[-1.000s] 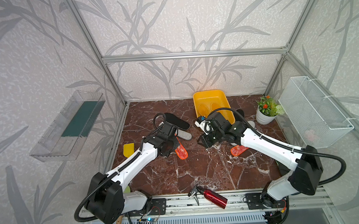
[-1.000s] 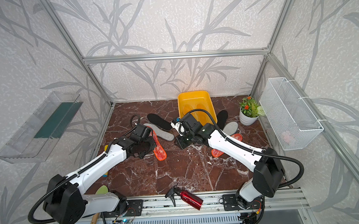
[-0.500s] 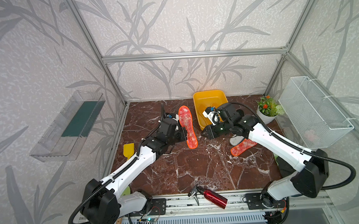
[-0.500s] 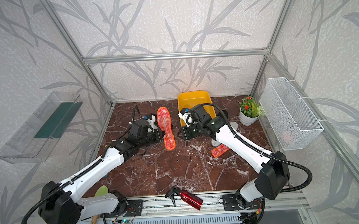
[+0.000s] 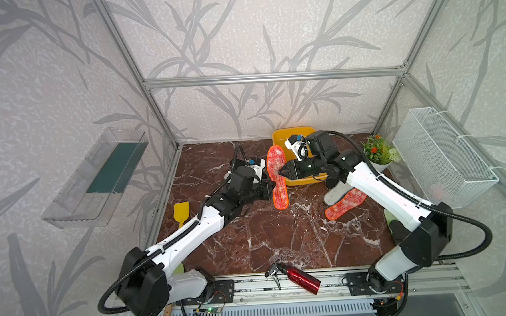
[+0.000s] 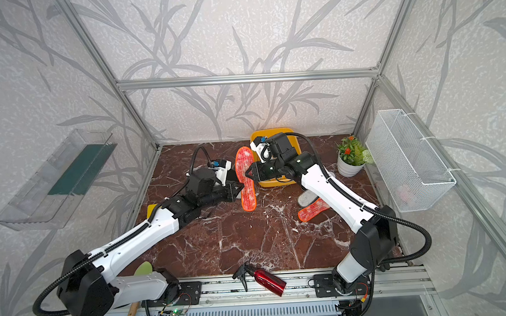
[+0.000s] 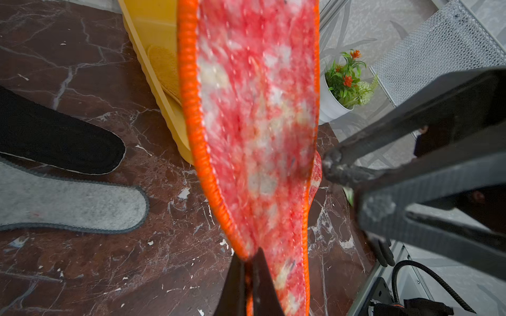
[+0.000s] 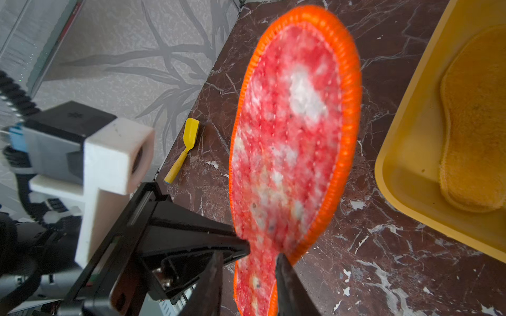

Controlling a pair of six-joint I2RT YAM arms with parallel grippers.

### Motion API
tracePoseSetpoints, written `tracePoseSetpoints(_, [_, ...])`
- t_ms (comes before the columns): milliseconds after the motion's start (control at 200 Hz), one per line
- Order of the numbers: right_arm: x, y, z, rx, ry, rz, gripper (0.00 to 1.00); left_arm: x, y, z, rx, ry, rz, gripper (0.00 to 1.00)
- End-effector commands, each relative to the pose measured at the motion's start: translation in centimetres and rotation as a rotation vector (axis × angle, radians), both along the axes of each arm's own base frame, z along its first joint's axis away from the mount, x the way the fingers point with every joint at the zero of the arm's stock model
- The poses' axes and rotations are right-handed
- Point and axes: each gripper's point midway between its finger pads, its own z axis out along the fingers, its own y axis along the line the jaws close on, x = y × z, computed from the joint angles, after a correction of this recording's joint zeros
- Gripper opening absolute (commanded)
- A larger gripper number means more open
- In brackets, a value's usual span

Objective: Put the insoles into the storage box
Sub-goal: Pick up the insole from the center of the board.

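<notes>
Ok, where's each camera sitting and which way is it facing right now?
Both top views: high at the front, looking down at the table toward the back wall; both arms show.
Left wrist: along the left gripper to the red-orange insole it pinches.
Right wrist: along the right gripper, fingers astride that insole.
Shared: both wrist views show the insole and storage box.

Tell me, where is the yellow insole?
In both wrist views, the yellow insole lies inside the yellow storage box at the back, just to the robot's right of the red-orange insole that the left gripper holds up.
</notes>
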Motion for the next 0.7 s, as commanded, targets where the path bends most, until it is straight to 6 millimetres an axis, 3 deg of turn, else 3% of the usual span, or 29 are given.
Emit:
tracePoseSetpoints(0, [0.7,-0.2,0.5,-0.003,-0.016,-0.023,0.33,0.0,-0.9,2.6,-0.048,-0.082,-0.029,0.0])
tracePoseSetpoints(465, [0.9,-3.3,0.8,-0.04,-0.06,-0.098,0.34,-0.4,0.3,3.0,-0.043,-0.106,0.02,0.0])
tracePoseSetpoints(695, [0.9,-2.5,0.9,0.003,-0.043,-0.061,0.37,-0.3,-0.4,3.0,-0.063,-0.094,-0.002,0.0])
